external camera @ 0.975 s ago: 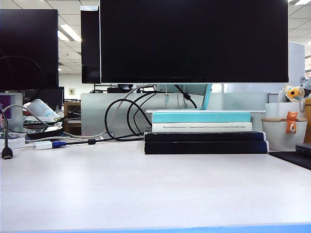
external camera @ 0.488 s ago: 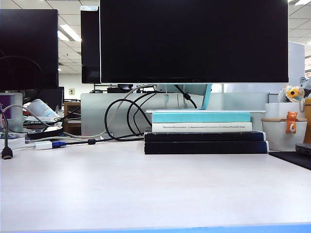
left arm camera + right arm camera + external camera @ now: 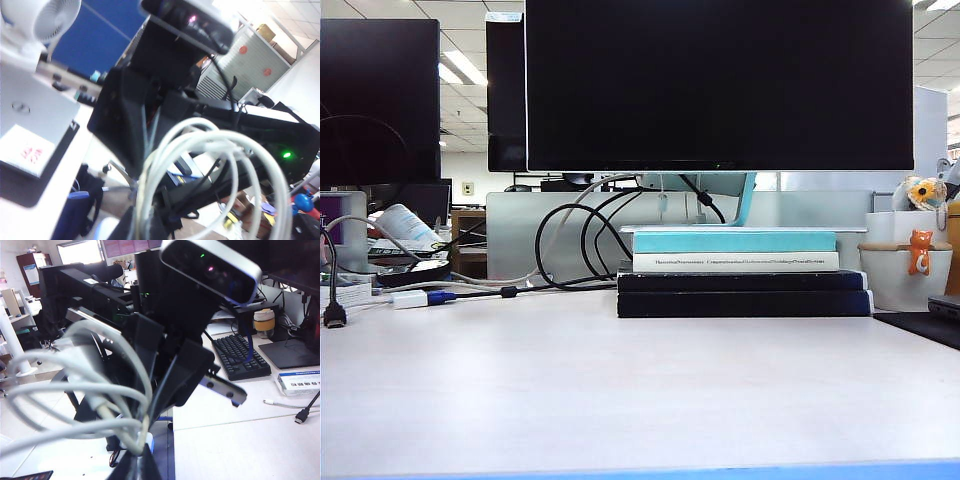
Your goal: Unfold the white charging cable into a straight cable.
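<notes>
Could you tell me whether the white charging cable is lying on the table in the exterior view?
No, the table there is bare of it; the white charging cable hangs in loops at the left end effector, in its wrist view.

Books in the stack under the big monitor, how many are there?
4, stacked under the monitor on the desk: teal book on top, white book below, then two black books. Others may be hidden behind.

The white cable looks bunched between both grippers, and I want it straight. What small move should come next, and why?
Probably draw the two grippers slowly apart. The white cable hangs in several loops from the shut left gripper, and the shut right gripper holds coils of it too. Both face each other off the desk, outside the exterior view, so the loops have room to open.
</notes>
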Controlling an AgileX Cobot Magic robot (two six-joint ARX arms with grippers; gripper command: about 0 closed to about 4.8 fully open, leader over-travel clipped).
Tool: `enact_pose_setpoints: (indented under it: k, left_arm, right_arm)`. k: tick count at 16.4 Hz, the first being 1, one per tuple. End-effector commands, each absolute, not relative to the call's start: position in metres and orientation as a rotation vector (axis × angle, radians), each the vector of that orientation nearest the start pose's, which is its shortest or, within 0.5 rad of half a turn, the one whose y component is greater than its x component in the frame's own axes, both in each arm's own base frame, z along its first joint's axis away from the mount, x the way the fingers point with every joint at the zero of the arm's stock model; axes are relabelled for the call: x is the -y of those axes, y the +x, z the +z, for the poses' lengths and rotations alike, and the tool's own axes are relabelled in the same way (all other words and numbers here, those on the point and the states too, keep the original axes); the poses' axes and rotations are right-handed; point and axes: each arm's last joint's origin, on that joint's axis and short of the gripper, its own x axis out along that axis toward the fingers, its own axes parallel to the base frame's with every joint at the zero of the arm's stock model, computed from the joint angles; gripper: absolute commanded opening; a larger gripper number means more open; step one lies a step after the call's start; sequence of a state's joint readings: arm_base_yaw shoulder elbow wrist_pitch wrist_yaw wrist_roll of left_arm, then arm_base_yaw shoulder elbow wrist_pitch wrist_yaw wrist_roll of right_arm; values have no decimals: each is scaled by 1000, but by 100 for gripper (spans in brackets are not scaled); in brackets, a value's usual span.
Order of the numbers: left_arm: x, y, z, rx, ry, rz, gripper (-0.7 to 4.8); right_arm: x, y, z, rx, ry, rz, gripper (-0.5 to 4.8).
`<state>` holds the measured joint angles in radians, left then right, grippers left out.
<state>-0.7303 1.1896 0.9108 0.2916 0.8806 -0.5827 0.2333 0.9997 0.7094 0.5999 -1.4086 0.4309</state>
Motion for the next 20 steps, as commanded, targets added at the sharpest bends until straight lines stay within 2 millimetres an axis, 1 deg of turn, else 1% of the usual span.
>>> enact_pose_setpoints:
  k: [1,2,3,5,9,11,14,16,18,20]
  left_arm:
    - [188,179,349,-355,-448,-1559,-6]
    - [188,179,351,-328,-450,-1554,-6]
    - [187,179,358,-266,-466,-1573,-6]
    - [186,178,363,-224,-492,-1589,-6]
    - [186,177,363,-240,-500,-1597,-6]
    - [187,177,361,-306,-522,-1607,-6]
    - [188,178,349,-459,-524,-1589,-6]
    - [188,179,340,-507,-479,-1541,-6]
    - [188,180,334,-542,-465,-1501,-6]
    - [189,180,333,-542,-463,-1500,-6]
  right_arm:
    - [-73,186,335,-70,133,1654,-1]
    - [-73,186,335,-72,134,1654,-1]
    - [-73,186,334,-75,136,1654,-1]
    - [-73,186,334,-78,138,1653,-1]
    - [-73,186,334,-82,143,1649,-1]
    - [-73,186,333,-86,145,1650,-1]
    - [-73,186,333,-89,143,1659,0]
    - [-73,185,333,-101,130,1702,78]
    - [-74,186,334,-87,142,1659,77]
    - [-74,186,334,-83,146,1643,76]
